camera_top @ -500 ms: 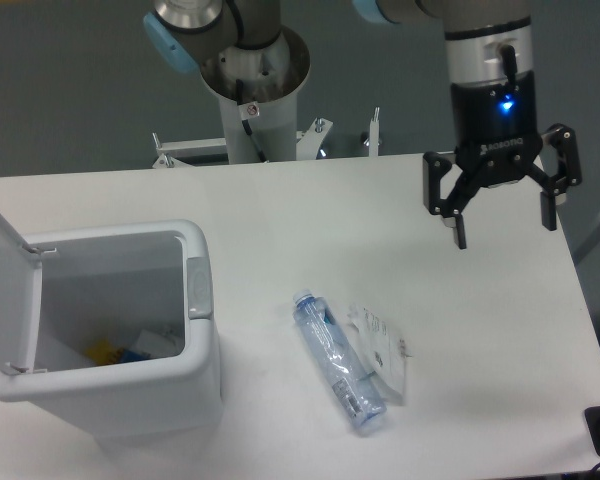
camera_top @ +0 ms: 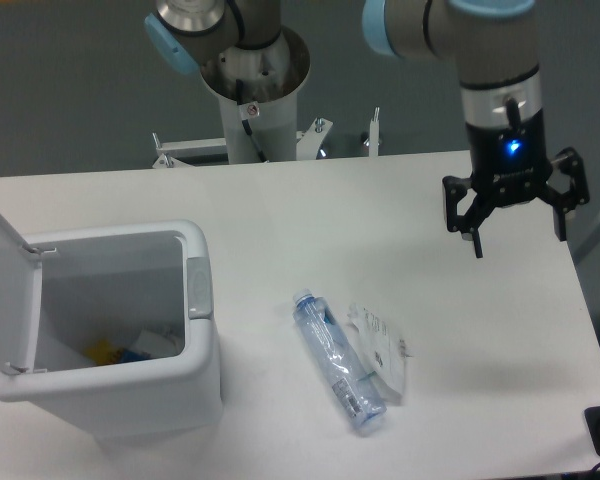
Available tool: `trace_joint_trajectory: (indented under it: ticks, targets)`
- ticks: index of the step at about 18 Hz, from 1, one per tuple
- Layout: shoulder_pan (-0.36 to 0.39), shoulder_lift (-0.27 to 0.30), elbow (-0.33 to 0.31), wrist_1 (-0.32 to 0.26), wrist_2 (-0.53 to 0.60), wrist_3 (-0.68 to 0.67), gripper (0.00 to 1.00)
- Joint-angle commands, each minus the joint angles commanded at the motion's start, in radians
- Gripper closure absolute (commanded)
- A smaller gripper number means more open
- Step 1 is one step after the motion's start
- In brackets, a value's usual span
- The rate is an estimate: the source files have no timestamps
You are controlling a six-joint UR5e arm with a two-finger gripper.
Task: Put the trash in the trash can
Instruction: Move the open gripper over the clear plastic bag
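Two pieces of trash lay on the white table (camera_top: 280,210), both a little toward five o'clock from its middle: a clear bluish water bottle (camera_top: 338,361) resting on its side, its cap end toward eleven o'clock and its base toward five o'clock, and a crumpled clear-white wrapper (camera_top: 381,351) with small print, pressed against the bottle's three o'clock side so that the two touched along part of their length. At about nine o'clock from the bottle, near but apart from it, stood the white trash can (camera_top: 110,385), its flip lid (camera_top: 5,285) swung up at the left edge and its mouth open; a grey latch tab (camera_top: 198,288) sat on the rim facing the bottle, and some yellow, blue and white scraps showed at the bottom inside. The gripper (camera_top: 520,240) hung over the table at roughly two o'clock from the bottle, well apart from both pieces, pointing downward with a blue light glowing on its body. Its fingers (camera_top: 477,238) were spread wide, and nothing was held between them. Behind the table, at twelve o'clock, rose the arm's grey base column (camera_top: 245,75) with light blue joint caps, against a dark grey wall.
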Motion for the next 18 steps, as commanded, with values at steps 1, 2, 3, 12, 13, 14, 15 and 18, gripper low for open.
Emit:
trace_joint_trajectory:
  ticks: [1,2,3,12,13,14,15,18]
  targets:
    - [-0.002,-0.002,-0.037,0.002,0.005,0.000,0.00]
    - [-0.003,-0.006,-0.061,0.006,0.005,0.003,0.00]
    - [-0.020,-0.015,-0.084,0.002,0.003,0.014,0.00]
    - [-0.098,-0.123,-0.190,0.005,-0.005,0.057,0.00]
    - [-0.112,-0.136,-0.200,0.006,-0.005,0.080,0.00]
    - [-0.114,-0.138,-0.207,0.006,-0.005,0.098,0.00]
    - [-0.117,-0.135,-0.215,0.006,-0.005,0.125,0.00]
    - [-0.135,-0.143,-0.226,0.006,-0.005,0.156,0.00]
